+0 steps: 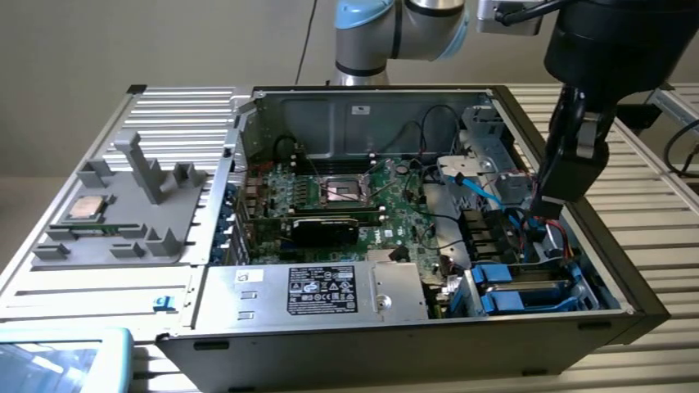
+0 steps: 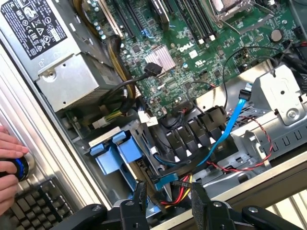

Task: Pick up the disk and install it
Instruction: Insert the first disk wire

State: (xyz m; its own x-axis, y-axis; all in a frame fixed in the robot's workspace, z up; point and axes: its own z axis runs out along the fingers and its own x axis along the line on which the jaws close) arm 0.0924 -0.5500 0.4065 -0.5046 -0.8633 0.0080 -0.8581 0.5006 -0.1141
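As the disk [image 1: 522,288] lies slotted in a corner of the case [image 1: 361,348], we judge pick and insertion done | gripper [image 2: 169,203] hovers over that corner, fingers apart and empty | full seating we cannot confirm.

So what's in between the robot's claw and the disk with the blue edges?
Loose cables. In the wrist view, a bundle of red, yellow and black wires and the end of a blue cable lie between the open gripper and the disk.
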